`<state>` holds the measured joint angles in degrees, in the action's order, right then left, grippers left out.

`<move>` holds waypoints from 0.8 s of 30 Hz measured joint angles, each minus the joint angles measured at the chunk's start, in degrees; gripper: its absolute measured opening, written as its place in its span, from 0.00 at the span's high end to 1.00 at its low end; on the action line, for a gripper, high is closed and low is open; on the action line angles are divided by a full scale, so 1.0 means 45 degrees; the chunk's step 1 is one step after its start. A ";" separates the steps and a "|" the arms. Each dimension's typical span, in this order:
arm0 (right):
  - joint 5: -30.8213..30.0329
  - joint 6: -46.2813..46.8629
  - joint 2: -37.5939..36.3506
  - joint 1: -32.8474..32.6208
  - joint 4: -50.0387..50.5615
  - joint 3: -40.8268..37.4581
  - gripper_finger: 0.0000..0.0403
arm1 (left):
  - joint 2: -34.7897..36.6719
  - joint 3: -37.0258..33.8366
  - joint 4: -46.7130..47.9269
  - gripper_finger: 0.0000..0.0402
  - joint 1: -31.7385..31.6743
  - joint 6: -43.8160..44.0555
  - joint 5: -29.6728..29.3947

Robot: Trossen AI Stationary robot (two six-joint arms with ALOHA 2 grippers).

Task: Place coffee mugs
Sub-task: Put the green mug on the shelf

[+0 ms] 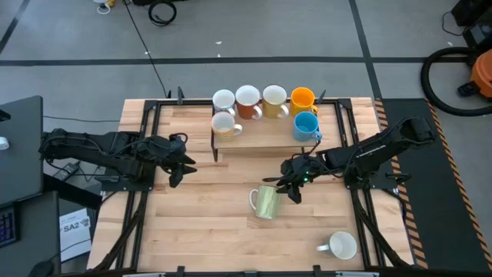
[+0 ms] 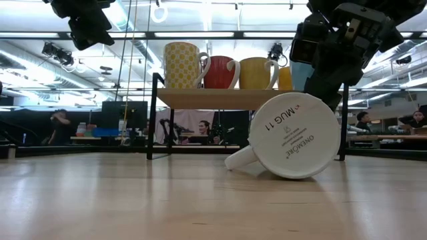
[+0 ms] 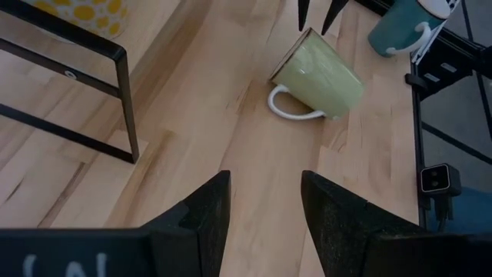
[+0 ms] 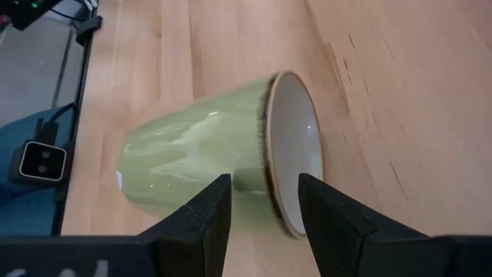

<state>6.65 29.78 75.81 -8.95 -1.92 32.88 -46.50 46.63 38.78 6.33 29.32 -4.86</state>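
Note:
A pale yellow-green mug (image 1: 266, 202) (image 3: 319, 69) lies on its side mid-table, its handle on the wood and its mouth toward the far right. My right gripper (image 1: 290, 187) (image 4: 264, 185) stands open at that mouth. One finger is outside the wall and one is in front of the opening, with the rim (image 4: 296, 146) passing between them; no touch shows. My left gripper (image 1: 178, 163) (image 3: 265, 181) waits open above the table's left part. A teal mug (image 1: 340, 246) (image 2: 290, 137) stands upright near the front right.
A low black-framed wooden shelf (image 1: 261, 140) at the far middle carries several mugs, among them orange-yellow (image 1: 302, 98) and light blue (image 1: 306, 125). Black rails run along both sides of the table. Bare wood lies between the shelf and the front edge.

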 joint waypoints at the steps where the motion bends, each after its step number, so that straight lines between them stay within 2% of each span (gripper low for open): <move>1: 0.0005 0.0000 0.0000 0.0000 0.0003 0.0000 0.61 | 0.0000 0.0000 -0.0003 0.58 0.0001 0.0000 -0.0005; 15: 0.0007 -0.0753 0.0000 0.0000 -0.0241 0.0006 0.61 | 0.0000 0.0000 -0.0024 0.58 0.0001 0.0013 -0.0001; 24: 0.0214 -0.0855 0.0000 0.0000 -0.2573 -0.1149 0.61 | 0.0000 0.0000 -0.0145 0.58 0.0004 0.0016 0.0000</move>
<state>7.62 25.93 75.81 -8.95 -13.50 27.71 -46.50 46.63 38.13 6.34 29.39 -4.86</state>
